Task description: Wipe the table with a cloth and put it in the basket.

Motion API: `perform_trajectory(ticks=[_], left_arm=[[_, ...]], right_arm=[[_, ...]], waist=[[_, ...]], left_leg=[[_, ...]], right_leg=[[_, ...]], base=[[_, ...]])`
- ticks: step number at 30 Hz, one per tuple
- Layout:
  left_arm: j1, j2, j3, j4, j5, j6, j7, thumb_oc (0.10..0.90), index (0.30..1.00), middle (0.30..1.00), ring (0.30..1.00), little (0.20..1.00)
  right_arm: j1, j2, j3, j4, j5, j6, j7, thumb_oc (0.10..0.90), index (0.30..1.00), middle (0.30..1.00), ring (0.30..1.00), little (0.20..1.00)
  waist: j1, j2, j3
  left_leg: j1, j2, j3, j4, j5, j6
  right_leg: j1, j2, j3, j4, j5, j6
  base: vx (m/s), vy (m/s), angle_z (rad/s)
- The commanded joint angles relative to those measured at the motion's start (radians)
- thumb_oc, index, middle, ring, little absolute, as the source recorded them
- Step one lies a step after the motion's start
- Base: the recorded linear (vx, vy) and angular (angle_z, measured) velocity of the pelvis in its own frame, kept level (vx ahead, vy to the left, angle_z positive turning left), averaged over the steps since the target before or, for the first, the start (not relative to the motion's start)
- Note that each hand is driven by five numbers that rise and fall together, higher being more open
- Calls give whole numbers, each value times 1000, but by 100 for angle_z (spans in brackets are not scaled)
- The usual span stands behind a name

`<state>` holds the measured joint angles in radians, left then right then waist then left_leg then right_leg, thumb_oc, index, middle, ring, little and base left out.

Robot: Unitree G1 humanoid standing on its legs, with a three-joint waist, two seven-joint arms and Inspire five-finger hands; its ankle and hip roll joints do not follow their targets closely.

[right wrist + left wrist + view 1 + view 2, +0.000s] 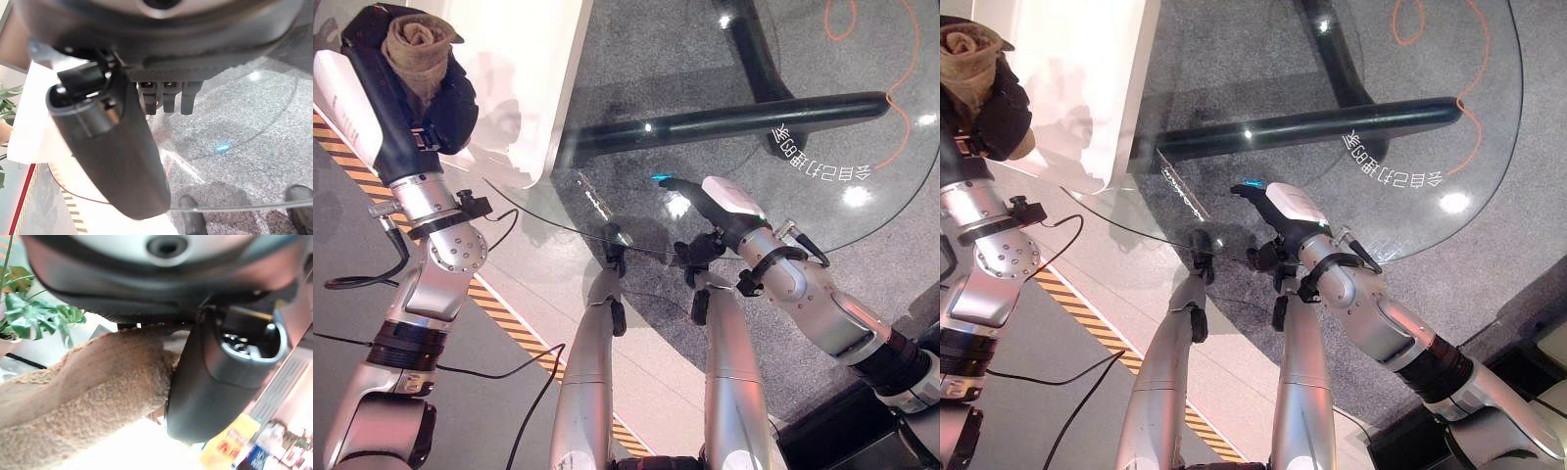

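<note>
Up at the far left, the left hand (406, 83) is raised clear of the table, its dark fingers curled round one brown fleecy cloth (416, 49) that is bunched into a wad in the palm. From the left wrist, the cloth (83, 396) lies pressed against the dark thumb (215, 382), so the hold is firm; a leafy green plant (34, 316) shows behind it.

One round glass table (862, 127) fills the middle of the scene. Its rim curves across in front of the robot, and through the glass a black tubular base (724, 117) and speckled grey floor can be seen. An orange line is printed on the glass on the far right. A single white block (524, 69) — possibly a cabinet or a box, the view is too partial to tell — stands by the table's far left edge. Yellow-and-black striped tape (494, 304) runs over the floor below the left arm.

The right hand (724, 211) hovers just above the near rim of the glass, with its thumb pointing out over the surface. From the right wrist, its fingers (171, 95) are in a short row beside the long dark thumb (117, 156) — nearly open, with nothing between them.
</note>
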<state>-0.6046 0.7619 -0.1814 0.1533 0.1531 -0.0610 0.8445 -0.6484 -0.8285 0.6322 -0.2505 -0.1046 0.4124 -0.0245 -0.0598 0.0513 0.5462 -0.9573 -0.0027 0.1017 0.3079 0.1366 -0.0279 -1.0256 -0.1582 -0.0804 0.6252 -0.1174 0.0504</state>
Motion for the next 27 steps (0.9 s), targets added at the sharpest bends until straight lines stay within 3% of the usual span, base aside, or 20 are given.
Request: perform_trajectory(ticks=[1,8,13,23,27], left_arm=[[-102,86,75,-40,85,-44,131,100,300,300,300,200],[-177,81,34,73,53,-41,163,100,300,300,300,200],[-225,69,19,179,35,-88,181,100,300,300,300,200],[-325,69,-40,289,12,-68,199,100,300,300,300,200],[-348,55,-50,320,-31,-99,182,100,300,300,300,200]], right_arm=[[-30,-5,50,-7,71,-18,-10,800,900,900,900,900],[-67,4,59,23,80,-21,-7,800,900,900,900,900],[-84,4,59,42,73,-32,10,800,900,900,900,900],[-79,-2,40,45,71,-63,7,800,900,900,900,900],[-78,8,34,52,74,-67,2,800,900,900,900,900]], waist=[[4,-12,-26],[-4,-18,-26],[-13,-25,-26],[-31,-43,-26],[-36,-47,-26]], left_leg=[[-26,-49,94,170,-217,10],[-56,-52,95,167,-210,6],[-85,-49,98,162,-199,3],[-112,-47,100,150,-184,-2],[-120,-46,99,156,-187,-1]], right_leg=[[-10,75,13,-243,152,63],[-38,80,18,-249,163,66],[-68,90,19,-240,165,64],[-87,102,21,-245,172,61],[-96,104,22,-239,172,60]], base=[[7,41,-3],[0,40,-4],[-7,59,-6],[-7,9,-2],[0,0,0]])
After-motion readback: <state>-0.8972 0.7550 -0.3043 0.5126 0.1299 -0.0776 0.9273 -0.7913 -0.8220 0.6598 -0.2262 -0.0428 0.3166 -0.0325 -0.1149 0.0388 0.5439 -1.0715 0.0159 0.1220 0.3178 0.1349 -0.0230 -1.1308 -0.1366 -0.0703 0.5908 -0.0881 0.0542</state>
